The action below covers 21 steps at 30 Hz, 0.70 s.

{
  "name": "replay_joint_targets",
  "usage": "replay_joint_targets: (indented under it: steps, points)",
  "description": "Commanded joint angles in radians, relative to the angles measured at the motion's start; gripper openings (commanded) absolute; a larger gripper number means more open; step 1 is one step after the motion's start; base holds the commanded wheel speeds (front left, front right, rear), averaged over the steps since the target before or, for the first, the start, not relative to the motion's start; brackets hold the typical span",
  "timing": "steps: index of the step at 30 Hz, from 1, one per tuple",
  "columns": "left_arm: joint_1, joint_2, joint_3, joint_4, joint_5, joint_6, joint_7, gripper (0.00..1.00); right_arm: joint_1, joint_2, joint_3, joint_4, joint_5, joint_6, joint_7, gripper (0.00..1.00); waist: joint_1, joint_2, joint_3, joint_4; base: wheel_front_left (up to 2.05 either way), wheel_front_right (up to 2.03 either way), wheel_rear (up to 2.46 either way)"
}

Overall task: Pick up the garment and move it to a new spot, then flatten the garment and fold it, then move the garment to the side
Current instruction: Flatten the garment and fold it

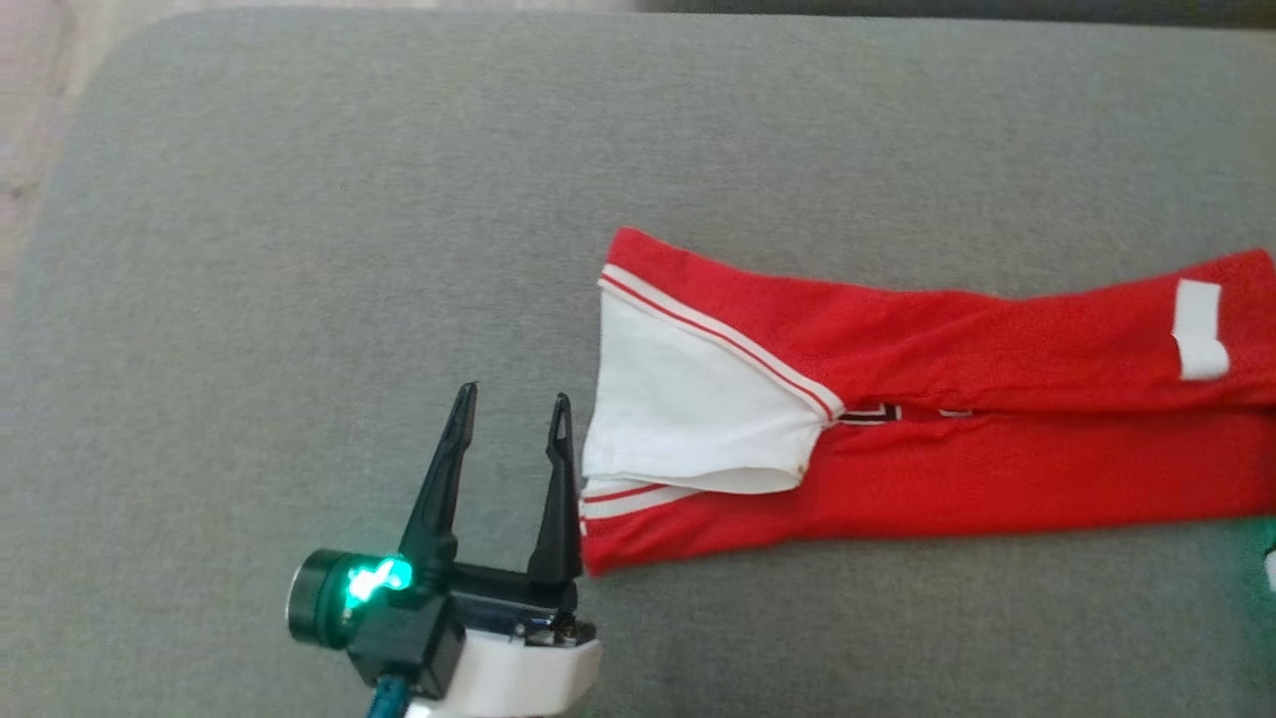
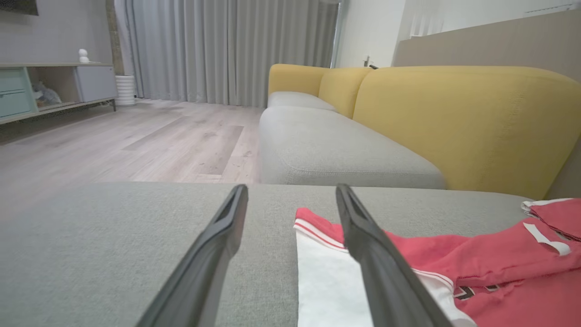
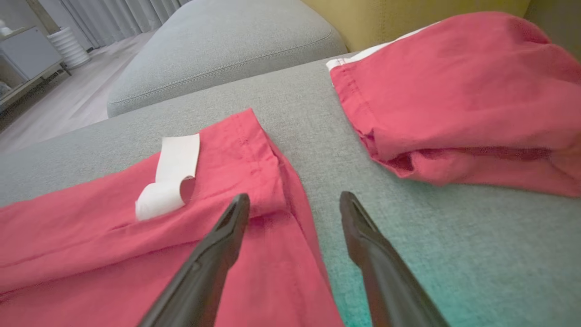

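Observation:
The garment (image 1: 897,429) is a red shirt with white trim, lying in a long folded strip across the grey cushion (image 1: 299,249), its white sleeve (image 1: 688,409) at the left end. My left gripper (image 1: 513,399) stands open and empty just left of that end, its right finger beside the sleeve edge. The left wrist view has the left gripper (image 2: 291,188) over bare cushion, with the garment (image 2: 454,263) under and right of the right finger. My right gripper (image 3: 295,196) is open and empty above the garment's (image 3: 91,218) other end, near a white tag (image 3: 170,172).
A second red fold of cloth (image 3: 454,91) lies on the cushion beyond the right gripper; I cannot tell whether it joins the strip. A yellow-backed sofa (image 2: 454,122) stands behind the cushion. Wooden floor (image 2: 136,141) and a low cabinet (image 2: 54,86) lie to the left.

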Motion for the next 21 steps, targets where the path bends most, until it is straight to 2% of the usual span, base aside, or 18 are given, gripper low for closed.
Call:
replay_joint_targets:
  steps: [1, 9, 10, 11, 12, 14, 21]
  points:
    - [-0.002, -0.022, 0.054, -0.034, 0.032, -0.015, -0.005, 1.0, -0.017, -0.035, -0.009, -0.003, -0.018, -0.001, 0.013, 1.0, 0.0001, -0.0001, -0.013, 0.026, 0.0, 0.0, 0.0]
    - [0.049, -0.081, 0.113, -0.017, 0.121, -0.105, -0.005, 1.0, -0.039, -0.027, -0.047, 0.114, -0.044, -0.001, 0.156, 1.0, 0.0001, -0.0001, -0.026, 0.072, 0.0, 0.0, 0.0]
    - [0.052, -0.084, 0.119, -0.018, 0.127, -0.112, -0.005, 1.0, -0.038, -0.026, -0.044, 0.117, -0.042, -0.001, 0.173, 0.98, 0.0001, -0.0001, -0.027, 0.075, 0.0, 0.0, 0.0]
    - [0.054, -0.087, 0.125, -0.02, 0.132, -0.118, -0.005, 1.0, -0.037, -0.019, -0.046, 0.112, -0.028, -0.001, 0.183, 0.52, 0.0001, -0.0001, -0.027, 0.076, 0.0, 0.0, 0.0]
    - [0.057, -0.089, 0.132, -0.022, 0.137, -0.122, -0.005, 1.0, -0.035, -0.009, -0.048, 0.097, -0.004, -0.001, 0.196, 0.0, 0.0001, -0.0001, -0.028, 0.076, 0.0, 0.0, 0.0]
    - [0.063, -0.093, 0.146, -0.026, 0.143, -0.129, -0.005, 1.0, -0.023, -0.006, -0.047, 0.06, 0.031, -0.001, 0.211, 0.0, 0.0001, -0.0001, -0.029, 0.072, 0.0, 0.0, 0.0]
    - [0.073, -0.098, 0.17, -0.034, 0.152, -0.167, -0.005, 1.0, 0.0, -0.054, -0.084, -0.009, 0.027, -0.001, 0.171, 0.0, 0.0001, -0.0001, -0.039, 0.025, 0.0, 0.0, 0.0]
